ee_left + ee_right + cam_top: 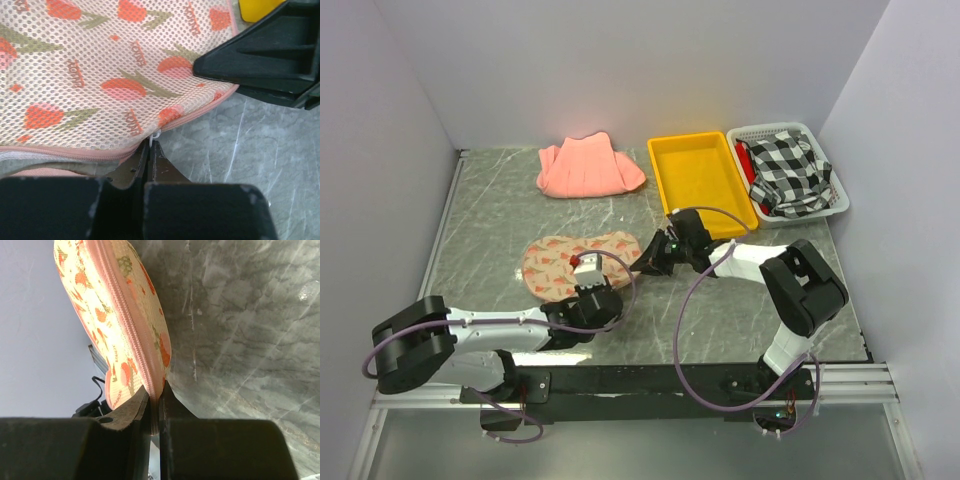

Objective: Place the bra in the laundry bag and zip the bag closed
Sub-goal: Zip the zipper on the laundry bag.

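The laundry bag [570,260] lies flat on the marble table, beige mesh with red-orange tulip prints and pink zip edging. It fills the left wrist view [100,75] and stands edge-on in the right wrist view [120,325]. My left gripper [588,280] is shut on the small white zip pull [155,136] at the bag's near edge. My right gripper [645,262] is shut on the bag's pink zip edge [156,395] at its right end; its black finger shows in the left wrist view [260,50]. The bra is out of view.
A salmon-pink folded cloth [588,168] lies at the back. A yellow tray [705,175] stands at the back right, beside a white basket [790,170] with a black-and-white checked cloth. Grey walls close in the table on three sides.
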Available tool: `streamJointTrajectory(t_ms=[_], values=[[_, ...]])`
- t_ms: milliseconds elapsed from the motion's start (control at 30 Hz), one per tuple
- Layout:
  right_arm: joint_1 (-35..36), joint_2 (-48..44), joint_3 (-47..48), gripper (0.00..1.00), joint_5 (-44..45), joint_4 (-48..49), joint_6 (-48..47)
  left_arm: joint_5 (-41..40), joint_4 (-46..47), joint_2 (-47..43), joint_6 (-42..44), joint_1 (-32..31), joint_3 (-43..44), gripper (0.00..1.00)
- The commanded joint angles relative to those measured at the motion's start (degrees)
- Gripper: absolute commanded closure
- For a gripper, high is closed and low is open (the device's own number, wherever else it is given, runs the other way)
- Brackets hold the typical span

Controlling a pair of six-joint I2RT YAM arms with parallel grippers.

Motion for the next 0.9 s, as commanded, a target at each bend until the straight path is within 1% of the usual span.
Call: streamJointTrajectory(t_ms=[0,133,233,267,333,433,633,700,867], values=[[-1.49,0.68,2.73,1.00,0.10,-0.77,-2.75,-4.12,-7.70,-1.25,-1.60,1.14,-0.96,0.99],[-1.57,0.86,2.90,1.00,0.36,-1.56,-3.37,-4.03,-8.32,-3.71,-2.22,2.19,-1.93,0.99],[-1.92,0.68,2.90,1.00,0.88,-2.36,-3.89,-2.19,-6.48,-7.57,-0.38,3.24,-3.59,0.99],[-2.10,0.60,2.82,1.00,0.71,-2.18,-3.90,0.08,-3.95,-8.97,1.89,3.94,-4.29,0.99],[-2.45,0.77,2.64,1.00,0.10,-1.66,-3.72,1.94,-0.68,-13.10,3.40,4.82,-6.32,0.99],[-2.63,0.86,2.90,1.00,-0.26,-1.57,-3.63,3.44,-1.37,-16.01,4.37,7.63,-6.67,0.99],[-2.63,0.77,3.52,1.00,-1.22,-1.91,-3.63,0.37,-5.24,-13.03,6.21,8.61,-4.74,0.99],[-2.63,0.51,3.60,1.00,-1.05,-2.35,-3.98,-0.60,-6.99,-11.98,5.52,8.78,-4.13,0.99],[-2.80,0.68,3.61,1.00,-0.87,-2.88,-4.42,-0.95,-7.97,-11.53,3.85,9.66,-4.56,0.99]])
